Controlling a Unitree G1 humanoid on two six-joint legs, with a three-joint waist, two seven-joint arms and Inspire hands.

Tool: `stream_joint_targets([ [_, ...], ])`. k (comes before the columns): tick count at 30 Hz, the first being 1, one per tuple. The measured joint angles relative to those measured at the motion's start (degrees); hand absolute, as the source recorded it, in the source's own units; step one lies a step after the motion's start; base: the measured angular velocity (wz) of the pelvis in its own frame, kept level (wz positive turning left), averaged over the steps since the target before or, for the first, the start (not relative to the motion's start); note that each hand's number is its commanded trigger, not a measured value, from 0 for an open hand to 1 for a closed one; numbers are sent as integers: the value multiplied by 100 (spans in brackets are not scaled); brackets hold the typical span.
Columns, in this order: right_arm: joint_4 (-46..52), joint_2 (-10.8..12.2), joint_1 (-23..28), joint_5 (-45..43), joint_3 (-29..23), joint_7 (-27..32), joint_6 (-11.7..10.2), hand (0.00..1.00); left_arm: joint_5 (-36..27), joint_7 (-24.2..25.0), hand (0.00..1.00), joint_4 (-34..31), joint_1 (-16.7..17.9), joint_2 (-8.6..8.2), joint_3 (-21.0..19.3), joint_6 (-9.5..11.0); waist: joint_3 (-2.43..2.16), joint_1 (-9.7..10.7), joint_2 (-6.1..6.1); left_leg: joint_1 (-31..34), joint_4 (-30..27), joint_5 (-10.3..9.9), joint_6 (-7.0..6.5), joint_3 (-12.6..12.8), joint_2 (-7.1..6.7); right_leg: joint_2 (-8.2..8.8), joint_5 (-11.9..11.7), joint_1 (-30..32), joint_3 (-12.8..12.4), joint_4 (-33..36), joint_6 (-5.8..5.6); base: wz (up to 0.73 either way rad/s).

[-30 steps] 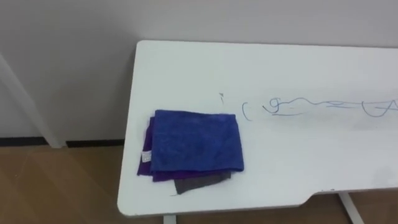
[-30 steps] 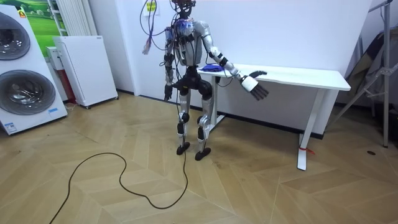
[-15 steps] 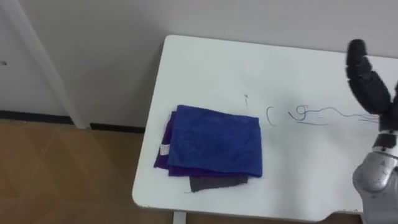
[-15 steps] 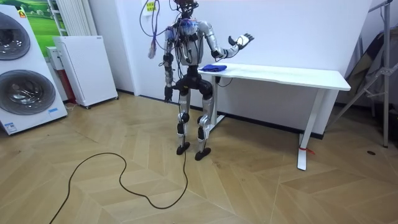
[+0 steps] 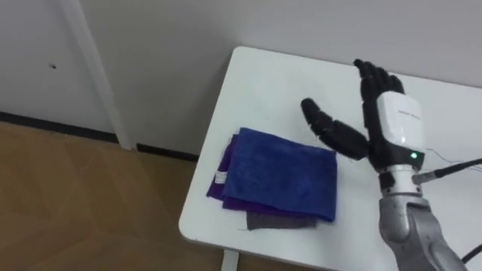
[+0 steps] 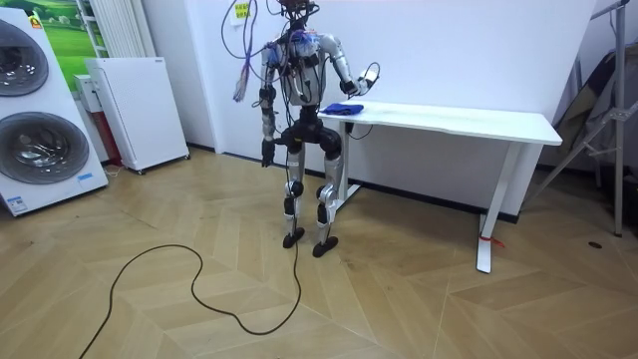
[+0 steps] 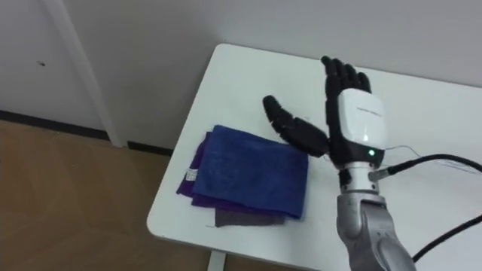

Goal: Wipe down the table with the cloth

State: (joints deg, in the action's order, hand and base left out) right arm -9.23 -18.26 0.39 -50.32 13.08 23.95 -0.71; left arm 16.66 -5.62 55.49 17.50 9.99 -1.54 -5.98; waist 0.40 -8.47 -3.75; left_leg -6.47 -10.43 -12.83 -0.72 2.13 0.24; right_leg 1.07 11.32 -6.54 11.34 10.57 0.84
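A folded blue cloth (image 5: 282,177) lies on top of a purple cloth (image 5: 220,187) and a grey cloth (image 5: 280,222), stacked near the left front corner of the white table (image 5: 263,83). My right hand (image 5: 395,128) is raised above the table just right of the stack, fingers straight and thumb spread toward the blue cloth, holding nothing. In the room view I stand at the table's end with the right hand (image 6: 369,75) lifted over the cloths (image 6: 344,108). My left hand (image 6: 267,155) hangs at my side.
A wall runs close behind the table. The table's left and front edges lie near the stack, with wooden floor (image 5: 83,203) below. Washing machines (image 6: 30,110) and a white cabinet (image 6: 135,110) stand at the room view's left. The tabletop (image 6: 469,122) stretches toward the room view's right.
My right hand has risen from beside the table's edge and come in over the table, close to the cloth stack. The eye view has shifted; the cloths lie as before.
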Motion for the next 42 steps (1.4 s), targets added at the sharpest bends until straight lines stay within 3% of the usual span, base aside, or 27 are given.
stream_joint_targets([
  [4, -44, 13, 74, -467, 402, -96, 39, 0, 168, -6, 0, -44, -38, 3, 29, 1, -18, -150, 32, -23, -2, 0, 0, -43, -4, -2, 0, -35, 32, -7, 0, 6],
  [10, -241, 39, 145, -627, 812, -278, 39, 0, 170, -13, 0, -36, -42, 11, 235, 4, -24, -148, 74, -24, -5, 0, 0, -113, -5, 5, -1, -66, 107, -1, 0, 5],
  [19, -601, 111, 452, -876, 1023, -406, 79, 0, 157, -12, 0, -33, -79, 20, 505, 4, -14, -141, 49, -17, -37, 1, 0, -132, -18, 23, 0, -95, 150, -3, -1, 2],
  [35, -628, 110, 786, -1343, 1040, -395, 71, 0, 166, 16, 0, -252, -50, 21, 504, 11, -27, -130, 59, 15, -32, 0, -3, -90, -37, 38, -7, -129, 179, -95, -15, 2],
  [36, -628, 111, 786, -1344, 1040, -396, 67, 53, 169, 23, 0, -258, -48, 21, 504, 11, -28, -132, 58, 16, -32, 0, -3, -88, -37, 38, -7, -129, 184, -95, -15, 0],
  [38, -628, 116, 787, -1313, 1041, -402, 52, 66, 183, 105, 0, -261, -73, 23, 501, 11, -30, -108, 56, 31, -31, 0, -3, -79, -37, 46, -7, -127, 222, -96, -16, 2],
  [40, -628, 122, 786, -1308, 1039, -404, 52, 100, 195, 170, 0, -264, -98, 22, 502, 11, -33, -109, 56, 32, -29, -1, -4, -71, -36, 46, -7, -126, 225, -95, -16, 0],
  [42, -626, 136, 779, -1321, 1024, -365, 52, 100, 245, 236, 0, -287, -110, 22, 500, 11, -43, -102, 64, 35, -29, -3, -7, -72, -33, 46, -7, -128, 239, -95, -16, 2],
])
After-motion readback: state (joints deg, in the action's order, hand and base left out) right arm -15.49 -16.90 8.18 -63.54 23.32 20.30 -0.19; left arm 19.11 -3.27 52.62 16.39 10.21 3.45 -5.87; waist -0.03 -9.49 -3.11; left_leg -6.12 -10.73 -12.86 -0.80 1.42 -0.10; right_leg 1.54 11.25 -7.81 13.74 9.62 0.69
